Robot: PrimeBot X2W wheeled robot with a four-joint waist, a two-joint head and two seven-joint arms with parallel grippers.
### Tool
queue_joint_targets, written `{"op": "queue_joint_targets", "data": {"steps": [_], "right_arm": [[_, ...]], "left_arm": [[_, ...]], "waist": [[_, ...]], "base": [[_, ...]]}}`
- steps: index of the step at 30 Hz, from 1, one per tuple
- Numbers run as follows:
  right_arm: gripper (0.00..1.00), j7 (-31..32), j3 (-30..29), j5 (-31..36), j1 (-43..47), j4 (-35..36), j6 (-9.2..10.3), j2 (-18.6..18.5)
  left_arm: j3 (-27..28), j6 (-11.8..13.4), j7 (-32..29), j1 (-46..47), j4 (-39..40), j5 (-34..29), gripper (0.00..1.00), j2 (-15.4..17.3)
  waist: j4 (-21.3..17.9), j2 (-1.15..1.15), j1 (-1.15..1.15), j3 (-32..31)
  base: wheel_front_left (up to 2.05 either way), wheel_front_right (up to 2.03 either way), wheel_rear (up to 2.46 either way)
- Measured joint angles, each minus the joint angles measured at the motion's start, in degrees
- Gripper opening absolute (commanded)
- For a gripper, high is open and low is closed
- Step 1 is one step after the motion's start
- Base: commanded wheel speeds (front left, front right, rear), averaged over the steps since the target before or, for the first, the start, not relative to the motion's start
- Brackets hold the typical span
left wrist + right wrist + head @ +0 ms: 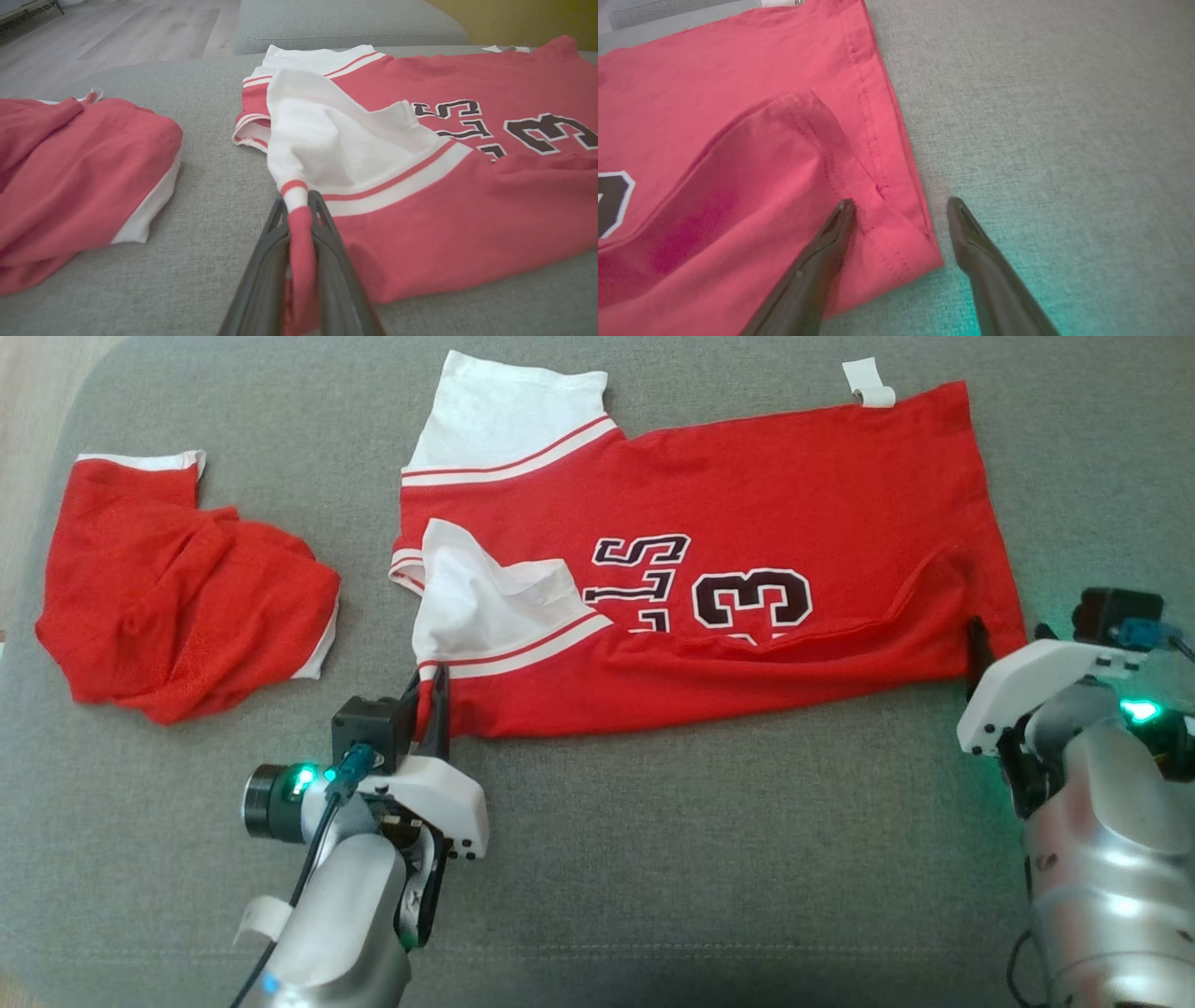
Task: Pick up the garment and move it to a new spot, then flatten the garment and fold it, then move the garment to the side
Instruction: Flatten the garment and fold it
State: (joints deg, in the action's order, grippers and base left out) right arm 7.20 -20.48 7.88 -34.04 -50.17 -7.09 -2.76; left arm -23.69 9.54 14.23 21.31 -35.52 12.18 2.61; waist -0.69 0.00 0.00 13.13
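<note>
The garment (747, 504) is a red jersey with white sleeves and dark numbers, lying sideways across the grey cushion, its near edge folded up over itself. My left gripper (437, 695) is shut on the red-and-white trimmed edge by the near sleeve. The left wrist view shows that strip of cloth pinched between the fingers (299, 205), with the rest of the garment (444, 196) spread to the right. My right gripper (988, 649) stands open at the hem corner. In the right wrist view its gripper (901, 205) straddles the garment's (738, 116) corner, one finger resting on the cloth, the other on the cushion.
A second red piece with white trim (177, 607) lies crumpled at the cushion's left, also seen as red cloth (70, 177). A white tag (868, 383) sticks out at the jersey's far edge. Bare grey cushion (700, 859) stretches in front. Wooden floor (117, 32) lies beyond the cushion.
</note>
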Motion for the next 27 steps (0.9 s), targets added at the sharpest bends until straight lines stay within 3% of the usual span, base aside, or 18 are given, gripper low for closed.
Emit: {"op": "queue_joint_targets", "data": {"steps": [1,2,3,4,16,27], "right_arm": [[1.00,0.33,-0.29,0.74,-0.60,-0.63,0.00,-0.01],[0.92,0.43,-0.43,1.26,-1.06,-1.21,0.00,-0.05],[0.19,0.48,-0.65,1.52,-1.46,-1.80,0.00,-0.05],[0.00,0.48,-0.76,1.64,-1.85,-2.44,0.00,-0.07],[0.00,1.59,0.36,-2.33,1.05,-6.41,-0.02,0.04],[0.00,9.35,2.49,-7.90,12.88,2.48,-0.02,0.26]], "left_arm": [[-0.03,0.00,0.00,0.00,-0.01,0.00,0.00,0.04],[-0.03,0.00,0.00,0.01,-0.01,0.00,0.00,0.12],[-0.03,0.01,0.00,0.01,-0.02,0.00,0.00,0.21],[-0.03,0.01,0.00,0.01,-0.05,0.00,0.00,0.32],[-0.02,0.13,-0.01,-2.22,-0.96,0.58,0.00,2.65],[-1.65,0.12,-2.69,-9.73,1.65,1.10,0.00,4.98]], "waist": [[0.03,0.00,0.00,0.02],[0.03,0.00,0.00,-0.01],[0.01,0.00,0.00,-0.05],[-0.03,0.00,0.00,-0.11],[-2.22,0.00,0.00,-5.58],[-3.84,0.00,0.00,-11.82]], "base": [[0.00,0.00,0.00],[0.00,0.00,0.00],[0.00,0.00,0.00],[0.00,0.00,0.00],[0.00,0.00,0.00],[0.00,0.00,0.00]]}}
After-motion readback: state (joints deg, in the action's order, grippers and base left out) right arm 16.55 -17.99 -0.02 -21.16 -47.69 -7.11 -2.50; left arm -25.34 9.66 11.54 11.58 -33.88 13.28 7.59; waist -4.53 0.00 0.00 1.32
